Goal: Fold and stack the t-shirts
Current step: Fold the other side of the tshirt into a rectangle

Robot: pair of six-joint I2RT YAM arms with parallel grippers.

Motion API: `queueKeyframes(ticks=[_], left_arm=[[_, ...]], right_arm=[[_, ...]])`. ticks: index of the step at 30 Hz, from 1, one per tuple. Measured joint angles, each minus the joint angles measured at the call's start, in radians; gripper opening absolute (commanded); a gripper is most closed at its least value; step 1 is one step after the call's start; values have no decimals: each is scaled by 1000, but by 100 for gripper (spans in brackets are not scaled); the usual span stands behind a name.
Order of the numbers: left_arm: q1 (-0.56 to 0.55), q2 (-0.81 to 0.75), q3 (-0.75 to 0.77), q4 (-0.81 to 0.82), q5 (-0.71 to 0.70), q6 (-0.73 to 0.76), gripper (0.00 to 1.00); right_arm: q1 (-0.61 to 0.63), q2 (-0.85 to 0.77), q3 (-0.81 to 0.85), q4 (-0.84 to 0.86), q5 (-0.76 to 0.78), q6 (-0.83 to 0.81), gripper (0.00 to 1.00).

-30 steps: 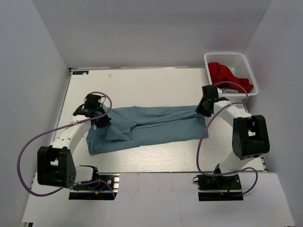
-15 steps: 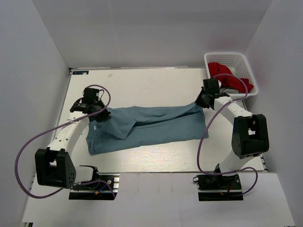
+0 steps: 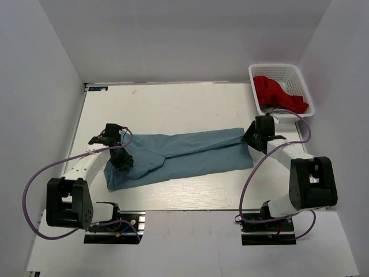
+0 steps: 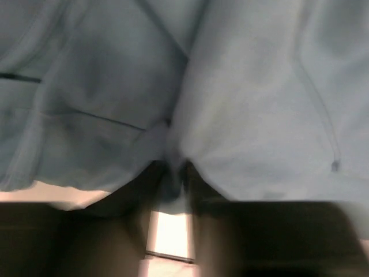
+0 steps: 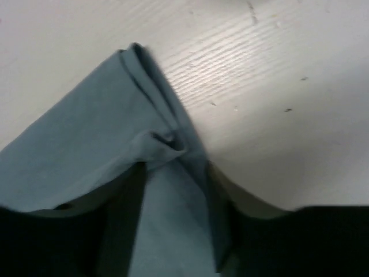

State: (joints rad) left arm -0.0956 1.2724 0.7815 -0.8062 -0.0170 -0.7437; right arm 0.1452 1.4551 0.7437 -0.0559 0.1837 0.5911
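Left tool [image 3: 122, 161] sits on the near-left end of the dusty grey-blue cotton t-shirt [image 3: 190, 156] with cloth tucked between its fingers; can't tell if clamped. Shirt lies folded on the white counter [image 3: 173, 104], long axis left-right, right end farther. Right tool [image 3: 251, 138] straddles that end, grip unclear. Both tools are nearer than a second ago.

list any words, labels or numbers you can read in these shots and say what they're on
No text can be read in any view.
Small dark sticker at the far left corner of the table: too small to read.
T-shirt and basket: no print visible.
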Motion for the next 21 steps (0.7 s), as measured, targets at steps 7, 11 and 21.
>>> queueKeyframes(ticks=[7,11,21], left_arm=[[27,68,34,-53,-95,-46,99],[29,65,106,-62,-126,-56,99],[14,24,154,143,59,-34,99]], right_arm=[[-23,-42,16,-32,-4,-21,90],[-18,-106,76,-53,-78,-68,90],[70,-29,196,-2,-391,-138,90]])
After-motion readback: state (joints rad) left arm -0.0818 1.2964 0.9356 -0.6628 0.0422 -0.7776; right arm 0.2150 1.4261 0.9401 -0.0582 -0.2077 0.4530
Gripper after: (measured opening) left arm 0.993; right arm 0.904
